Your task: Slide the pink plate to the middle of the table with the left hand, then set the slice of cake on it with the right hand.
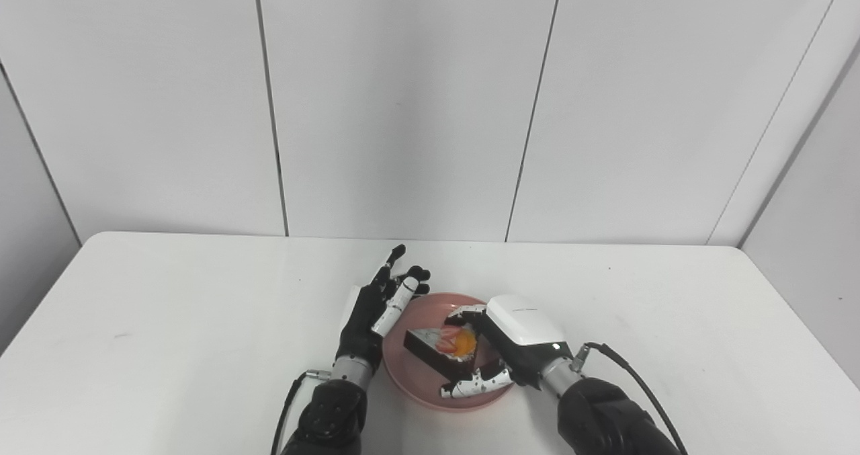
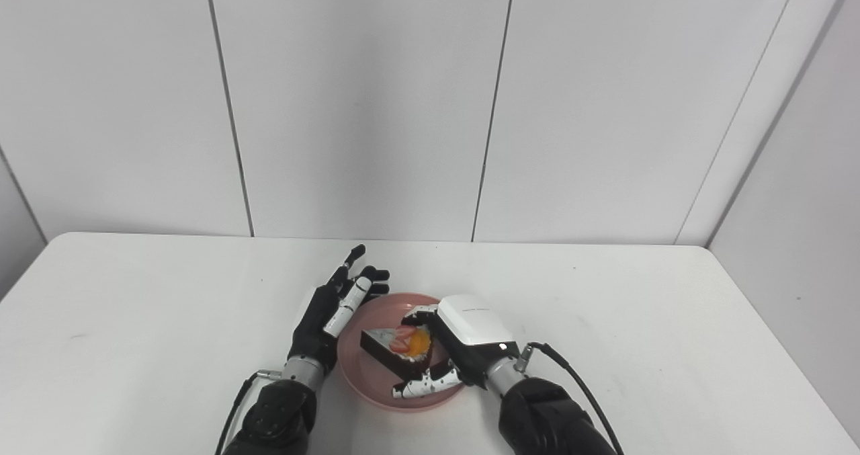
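Note:
The pink plate [image 1: 415, 382] lies on the white table [image 1: 168, 320], near its front edge and about midway across. On it rests the slice of cake [image 1: 438, 345], a dark wedge with white cream, a strawberry and an orange piece on top. My right hand [image 1: 512, 339] reaches in from the right and is opening around the slice of cake, with fingers at its far side and the thumb at its near side. My left hand [image 1: 376, 310] stands open at the plate's left rim, fingers stretched upward and apart, holding nothing.
White wall panels rise behind the table's far edge. A black cable [image 1: 631, 374] loops off my right wrist, and another [image 1: 289, 401] hangs by my left wrist. Bare tabletop spreads to the left and right of the plate.

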{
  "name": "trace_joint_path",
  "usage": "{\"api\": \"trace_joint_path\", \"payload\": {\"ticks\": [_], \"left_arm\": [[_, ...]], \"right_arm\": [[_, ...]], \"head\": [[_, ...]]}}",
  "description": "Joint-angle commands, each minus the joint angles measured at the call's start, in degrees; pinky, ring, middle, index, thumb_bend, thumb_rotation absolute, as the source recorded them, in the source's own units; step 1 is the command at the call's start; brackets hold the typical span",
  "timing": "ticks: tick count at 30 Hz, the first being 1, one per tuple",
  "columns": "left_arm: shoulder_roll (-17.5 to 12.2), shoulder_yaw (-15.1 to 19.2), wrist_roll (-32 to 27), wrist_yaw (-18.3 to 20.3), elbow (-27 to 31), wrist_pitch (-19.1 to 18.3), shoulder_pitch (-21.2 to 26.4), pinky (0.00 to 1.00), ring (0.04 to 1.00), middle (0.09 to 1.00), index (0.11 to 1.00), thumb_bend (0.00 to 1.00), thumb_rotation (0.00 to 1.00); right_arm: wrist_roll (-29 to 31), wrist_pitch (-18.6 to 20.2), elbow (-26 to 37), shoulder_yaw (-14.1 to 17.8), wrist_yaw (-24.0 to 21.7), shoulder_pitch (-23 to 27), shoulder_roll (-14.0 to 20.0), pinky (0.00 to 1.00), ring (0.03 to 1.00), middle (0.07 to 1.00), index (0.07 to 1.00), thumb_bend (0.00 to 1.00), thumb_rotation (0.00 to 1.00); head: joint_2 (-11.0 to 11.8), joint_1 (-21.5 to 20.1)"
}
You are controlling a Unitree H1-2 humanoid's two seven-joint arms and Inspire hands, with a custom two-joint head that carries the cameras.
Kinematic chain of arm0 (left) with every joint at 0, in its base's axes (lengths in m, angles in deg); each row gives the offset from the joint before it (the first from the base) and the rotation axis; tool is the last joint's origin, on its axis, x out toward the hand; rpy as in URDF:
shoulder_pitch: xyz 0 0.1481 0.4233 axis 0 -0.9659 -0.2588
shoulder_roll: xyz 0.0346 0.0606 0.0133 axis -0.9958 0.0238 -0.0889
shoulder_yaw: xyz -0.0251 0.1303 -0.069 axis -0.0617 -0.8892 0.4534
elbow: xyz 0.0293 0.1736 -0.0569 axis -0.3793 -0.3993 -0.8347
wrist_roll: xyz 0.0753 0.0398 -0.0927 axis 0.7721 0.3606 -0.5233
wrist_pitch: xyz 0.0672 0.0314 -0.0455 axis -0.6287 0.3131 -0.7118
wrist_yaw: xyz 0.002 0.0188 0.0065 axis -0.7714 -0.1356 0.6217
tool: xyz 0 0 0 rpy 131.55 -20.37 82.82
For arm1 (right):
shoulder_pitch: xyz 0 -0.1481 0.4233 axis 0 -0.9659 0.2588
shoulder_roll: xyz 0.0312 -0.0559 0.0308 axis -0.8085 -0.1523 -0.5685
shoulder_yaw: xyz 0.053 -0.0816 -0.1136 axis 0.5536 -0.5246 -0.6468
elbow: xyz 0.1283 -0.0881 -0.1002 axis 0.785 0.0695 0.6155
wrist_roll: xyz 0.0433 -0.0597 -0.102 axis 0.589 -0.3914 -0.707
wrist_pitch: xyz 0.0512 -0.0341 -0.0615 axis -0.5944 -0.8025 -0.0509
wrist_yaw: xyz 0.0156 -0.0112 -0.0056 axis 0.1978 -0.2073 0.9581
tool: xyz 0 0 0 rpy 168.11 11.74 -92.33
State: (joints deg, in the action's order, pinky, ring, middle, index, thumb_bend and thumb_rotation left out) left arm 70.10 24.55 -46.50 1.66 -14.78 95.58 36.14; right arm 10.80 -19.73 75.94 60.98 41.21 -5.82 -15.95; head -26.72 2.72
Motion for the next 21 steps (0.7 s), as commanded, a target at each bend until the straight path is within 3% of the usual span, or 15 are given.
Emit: {"api": "trace_joint_path", "payload": {"ticks": [1, 6, 8, 12, 17, 21], "left_arm": [[1.3, -0.4, 0.0, 1.0, -1.9, -1.4, -4.1, 0.7, 0.702, 0.728, 0.917, 0.67, 0.71], [1.1, -0.5, 0.1, 0.9, -1.0, -2.0, -4.5, 0.68, 0.704, 0.734, 0.915, 0.68, 0.72], [1.1, -0.2, -0.5, 1.3, -0.2, -2.5, -4.8, 0.67, 0.72, 0.733, 0.921, 0.67, 0.71], [1.0, 0.3, -0.8, 1.3, 0.8, -2.8, -5.2, 0.7, 0.736, 0.744, 0.932, 0.7, 0.71], [0.8, 0.3, -0.5, 1.3, 1.7, -3.4, -5.7, 0.7, 0.739, 0.748, 0.922, 0.69, 0.72], [0.7, 0.4, -0.5, 1.3, 1.8, -3.5, -5.8, 0.69, 0.735, 0.745, 0.92, 0.68, 0.72]], "right_arm": [[0.1, -0.7, 1.8, 1.0, 0.7, 0.5, 0.4, 0.52, 0.667, 0.741, 0.708, 0.89, 0.5], [1.5, -1.6, 2.7, 2.7, 3.2, -0.7, -0.4, 0.51, 0.667, 0.741, 0.699, 0.89, 0.49], [4.5, -3.5, 3.1, 5.0, 6.0, -1.7, -1.5, 0.49, 0.653, 0.726, 0.696, 0.85, 0.54], [12.7, -8.6, 2.0, 10.1, 10.4, -3.8, -4.2, 0.51, 0.631, 0.703, 0.689, 0.72, 0.8], [19.8, -16.5, -1.4, 14.2, 14.9, -5.1, -6.2, 0.56, 0.655, 0.703, 0.707, 0.68, 0.9], [24.4, -23.4, -5.2, 16.7, 17.8, -5.1, -7.5, 0.56, 0.654, 0.707, 0.721, 0.68, 0.9]], "head": [[-0.1, 0.1], [-0.2, 0.1], [-0.2, -0.1], [-0.2, -0.1], [-0.3, -0.2], [-0.3, -0.3]]}}
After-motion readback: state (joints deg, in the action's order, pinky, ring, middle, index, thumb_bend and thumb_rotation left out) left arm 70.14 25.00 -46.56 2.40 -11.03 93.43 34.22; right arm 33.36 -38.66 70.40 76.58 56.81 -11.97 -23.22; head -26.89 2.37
